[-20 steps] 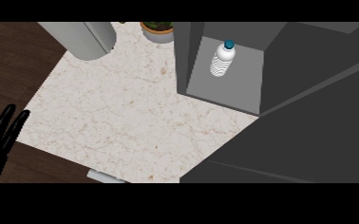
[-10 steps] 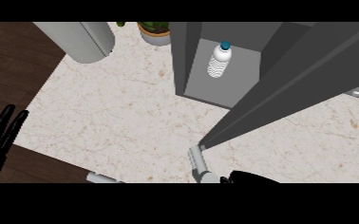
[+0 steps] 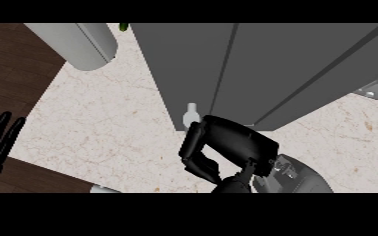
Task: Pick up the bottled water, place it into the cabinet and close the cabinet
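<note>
Keep your black right hand (image 3: 229, 147), fingers curled on nothing, pressed against the tall grey cabinet (image 3: 244, 70) door until the seam stays flush. Your left hand (image 3: 9, 132) rests at the left edge, fingers straight. Half a second ago the clear bottled water stood visible inside; now the door hides it.

Even, flat light w/ no glare; marble surface (image 3: 96, 125) bright, cabinet (image 3: 251, 65) front mid-grey, barely any cast shadows.
</note>
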### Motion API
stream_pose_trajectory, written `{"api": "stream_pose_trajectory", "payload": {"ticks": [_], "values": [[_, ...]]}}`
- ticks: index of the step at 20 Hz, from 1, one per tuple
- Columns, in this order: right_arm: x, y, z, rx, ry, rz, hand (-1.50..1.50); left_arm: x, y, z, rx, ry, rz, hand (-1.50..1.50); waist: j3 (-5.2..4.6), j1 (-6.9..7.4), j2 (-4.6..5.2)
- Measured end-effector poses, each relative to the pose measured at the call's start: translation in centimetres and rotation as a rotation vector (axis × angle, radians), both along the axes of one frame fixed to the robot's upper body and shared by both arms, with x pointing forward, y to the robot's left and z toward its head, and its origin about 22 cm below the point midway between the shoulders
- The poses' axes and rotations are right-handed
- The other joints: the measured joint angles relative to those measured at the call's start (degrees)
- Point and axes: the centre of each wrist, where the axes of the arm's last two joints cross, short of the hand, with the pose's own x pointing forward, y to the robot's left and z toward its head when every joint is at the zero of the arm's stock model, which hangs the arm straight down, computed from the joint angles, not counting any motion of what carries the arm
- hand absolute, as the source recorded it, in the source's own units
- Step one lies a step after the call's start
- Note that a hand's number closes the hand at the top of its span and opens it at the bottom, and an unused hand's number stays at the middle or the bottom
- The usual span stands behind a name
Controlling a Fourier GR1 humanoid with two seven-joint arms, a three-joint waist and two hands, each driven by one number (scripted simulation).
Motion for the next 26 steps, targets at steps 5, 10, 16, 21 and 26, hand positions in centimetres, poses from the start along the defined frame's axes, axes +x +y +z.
{"api": "stream_pose_trajectory", "payload": {"ticks": [5, 10, 16, 21, 26], "values": [[4.1, 3.0, 1.8, -0.017, 0.023, -0.103, 1.50, -0.2, 0.6, -0.3, -0.011, -0.001, 0.013, -1.50, 0.27, -0.81, -0.16], [7.5, 5.0, 3.7, 0.018, 0.010, -0.264, 1.50, -0.6, 1.0, -0.5, -0.016, 0.001, 0.025, -1.50, 0.40, -1.60, -0.33], [9.7, 6.5, 3.7, 0.054, 0.039, -0.375, 1.50, -1.0, 1.3, -0.9, -0.020, 0.001, 0.040, -1.50, 0.73, -2.86, -0.80], [9.9, 7.3, 3.3, 0.083, 0.079, -0.401, -1.50, -1.3, 1.6, -0.9, -0.025, -0.005, 0.045, -1.50, 0.66, -3.45, -1.48], [10.0, 8.1, 3.2, 0.114, 0.123, -0.412, -1.50, -1.6, 2.0, -0.9, -0.029, -0.006, 0.052, -1.50, 0.34, -3.86, -1.62]]}}
